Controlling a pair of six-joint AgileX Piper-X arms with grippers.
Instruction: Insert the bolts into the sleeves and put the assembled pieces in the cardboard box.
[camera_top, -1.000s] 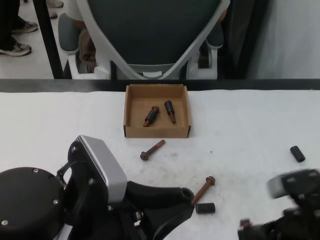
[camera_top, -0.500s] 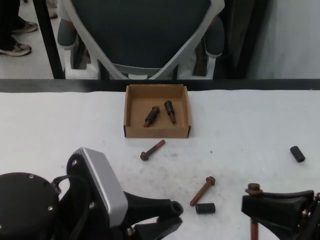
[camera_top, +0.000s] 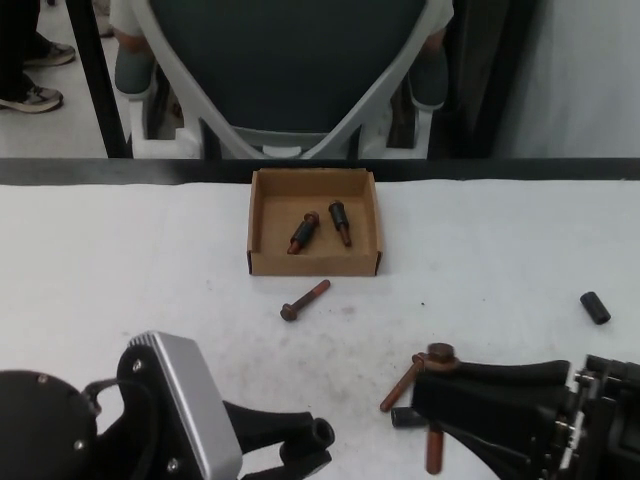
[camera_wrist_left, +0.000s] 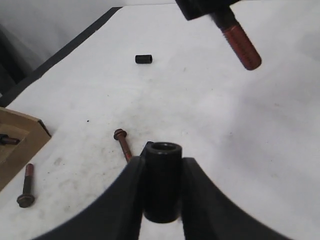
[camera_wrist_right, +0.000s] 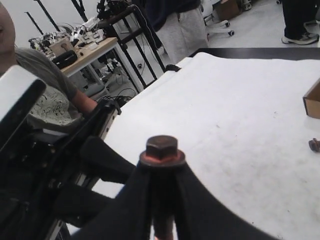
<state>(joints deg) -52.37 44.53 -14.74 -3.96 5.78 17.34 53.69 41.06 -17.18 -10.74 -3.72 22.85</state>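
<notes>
Left end effector (camera_wrist_left: 161, 172): closed on a black sleeve (camera_wrist_left: 161, 187). The fingers pinch its sides and the mouth points out past the fingertips, unobstructed.
Right end effector (camera_wrist_right: 162, 172): clamped on a bolt (camera_wrist_right: 161, 148) just under the head. The threaded shank hangs free below the fingers.
Where they sit: both are raised well above the near edge of the desk (camera_top: 150, 250), with the bolt off to the right of the sleeve. Tip and mouth are apart and not lined up.
Step in hand: we read this as bringing the bolt tip to the sleeve mouth for insertion.
Doing it well: we'd get the two axes parallel first, then close along that axis only. The grip is up at the head, so the tip can wander and entry should be slow. The left side should hold rigid so the sleeve can't slide back under the push.
Watch-out: the right fingers sit right below the head. We expect them to meet the sleeve rim before the bolt seats fully, so a regrip or a push on the head may be needed.
Box (camera_top: 315, 264): cardboard, open top, far middle of the desk. It holds one assembled piece (camera_top: 303, 232) and a second assembled piece (camera_top: 340, 221), lying near each other. There is room for more.
Loose on the desk: a spare bolt (camera_top: 305, 299) lies just in front of the box. Another bolt (camera_top: 403, 385) and a small sleeve (camera_top: 403, 417) are partly hidden by the right end effector. A far sleeve (camera_top: 595, 307) lies out at the right.
Progress: we count two pieces boxed, one pair in hand, and parts for two more.
</notes>
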